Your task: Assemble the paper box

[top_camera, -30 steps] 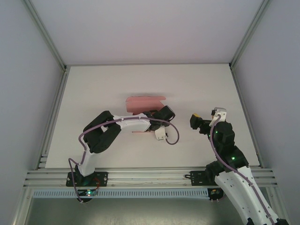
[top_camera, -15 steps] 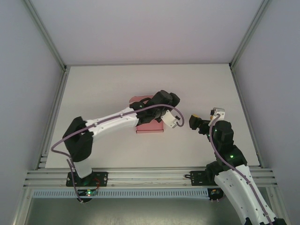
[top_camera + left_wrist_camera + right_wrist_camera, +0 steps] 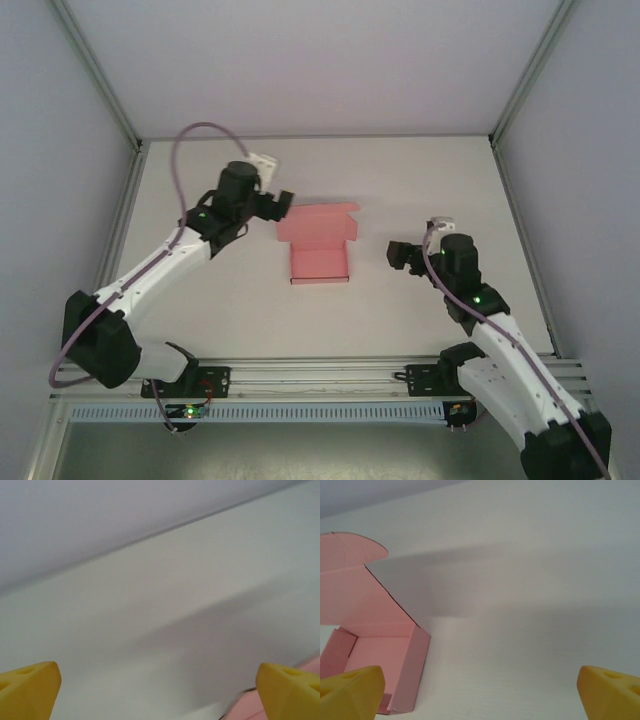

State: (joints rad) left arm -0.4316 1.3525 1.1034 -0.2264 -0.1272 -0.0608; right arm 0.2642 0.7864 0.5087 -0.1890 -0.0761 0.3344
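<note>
Entry one, left arm (image 3: 150,265): reached far forward from its base, forearm slanting up and to the right. Its left gripper (image 3: 281,204) pointed right with jaws wide apart and nothing between them; the yellow fingertips (image 3: 29,689) sat at opposite lower corners of the left wrist view. Entry two, right arm (image 3: 490,320): leaned forward and to the left, elbow bent. Its right gripper (image 3: 398,254) pointed left, jaws fully spread, holding nothing, tips (image 3: 351,692) likewise at the lower corners.

From high above the near edge looking down on the whole table (image 3: 420,180), and low and close from each wrist, facing inward, all sharing the paper box (image 3: 318,245) mid-table.
</note>
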